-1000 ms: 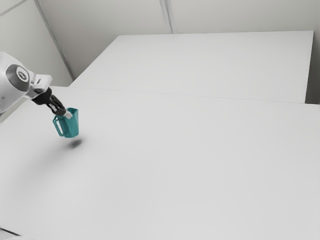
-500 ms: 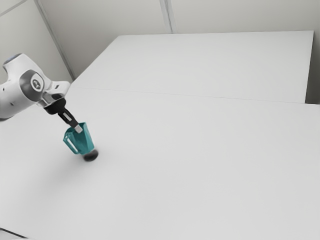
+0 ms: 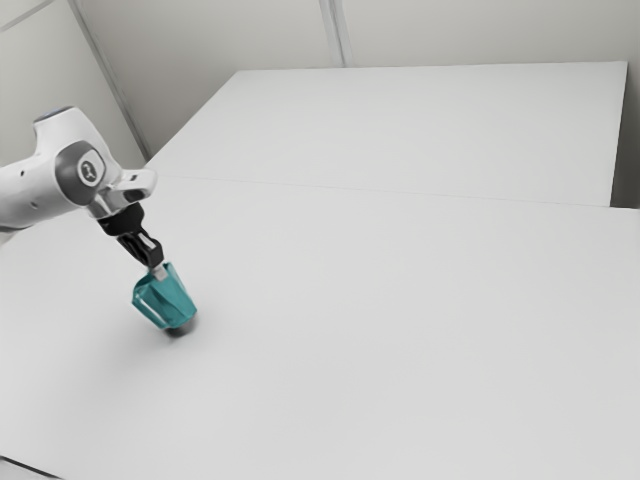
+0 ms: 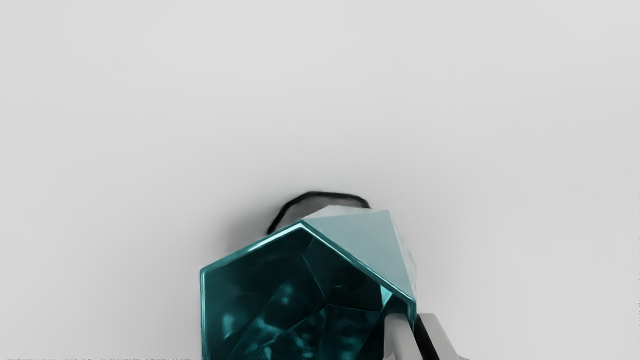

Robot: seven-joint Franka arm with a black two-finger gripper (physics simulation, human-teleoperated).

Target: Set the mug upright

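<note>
Right, starting at the exterior view's left, there's one thin dark strip [image 3: 30, 468] down in the near corner, and above it one white arm [image 3: 60, 185] reaching in over one pale table [image 3: 400, 340]. At its end comes one black gripper [image 3: 158, 270], and it's closed narrow on the mug's wall: two fingers, one inside the mouth, one outside, the rim pinched between them. And here's the mug [image 3: 166, 303], just one, teal and many-sided, below the gripper, near the exterior view's left side of the table. It's tilted, mouth leaning toward the exterior view's left, base pointing down toward the right, with one dark shadow [image 3: 177, 332] right by the base; whether base and table touch, I can't tell. The wrist view looks into the dark mouth, the shadow peeking out past the mug's side. Moving right, the tabletop runs pale and flat, and behind it, past a thin line, there's one big white panel [image 3: 430, 130]. Last, at the exterior view's far right, one dark gap [image 3: 630, 170] beside that panel.
</note>
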